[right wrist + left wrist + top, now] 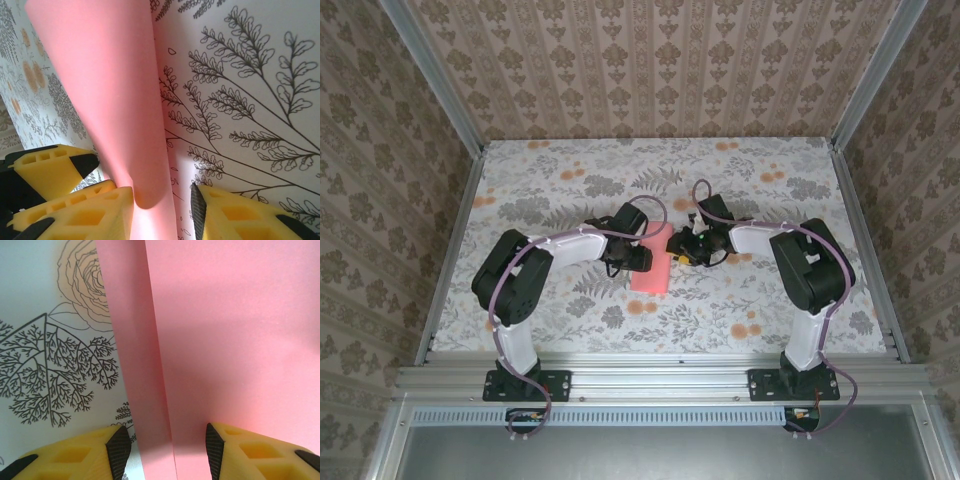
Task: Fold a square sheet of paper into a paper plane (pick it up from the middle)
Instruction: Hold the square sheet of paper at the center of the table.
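At centre frame, left hand [168,446] and right hand [162,200] sit open astride your square sheet of paper [651,272]; flatten the crease.

Pink paper [651,272], folded over, mid-table

White-and-black arms [570,245], purple cables [498,300], yellow pincer fingers [75,456], black pads [120,447].

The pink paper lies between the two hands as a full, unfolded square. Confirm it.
Not unfolded. The pink paper is folded over on itself into a narrow rectangle, as the top external view shows. It does lie between the left hand and the right hand.
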Controlling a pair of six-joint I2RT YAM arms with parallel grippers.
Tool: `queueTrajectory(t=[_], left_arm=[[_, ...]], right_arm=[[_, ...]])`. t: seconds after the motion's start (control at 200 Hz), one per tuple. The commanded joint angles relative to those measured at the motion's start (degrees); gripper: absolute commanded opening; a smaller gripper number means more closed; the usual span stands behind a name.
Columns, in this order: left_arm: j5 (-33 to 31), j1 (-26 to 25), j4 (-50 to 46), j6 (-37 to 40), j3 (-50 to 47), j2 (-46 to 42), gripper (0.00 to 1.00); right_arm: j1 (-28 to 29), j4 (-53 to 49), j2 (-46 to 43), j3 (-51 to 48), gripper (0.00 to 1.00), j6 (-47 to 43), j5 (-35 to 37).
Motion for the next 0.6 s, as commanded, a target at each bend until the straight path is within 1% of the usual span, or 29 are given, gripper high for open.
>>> queueTrajectory(t=[0.0,0.09,0.275,0.305,0.595], left_arm=[[0.5,-0.3,-1.2,0.6,-1.3,3.0,0.48],[1.2,-0.2,-0.7,0.2,-1.3,2.4,0.49],[1.9,0.0,-0.4,-0.2,-1.6,0.3,0.5],[2.3,0.2,-0.1,-0.3,-1.7,0.0,0.5],[10.3,2.4,5.9,-3.1,-4.6,-3.6,0.54]], right_arm=[[0.8,1.0,1.6,1.7,0.36,0.3,-2.3],[1.1,1.4,1.8,1.8,0.33,0.8,-2.4],[1.7,0.9,2.0,2.2,0.29,0.8,-1.8],[1.9,0.8,2.1,2.3,0.27,0.8,-1.7],[2.7,-1.9,2.5,3.9,0.28,-0.2,0.6]])
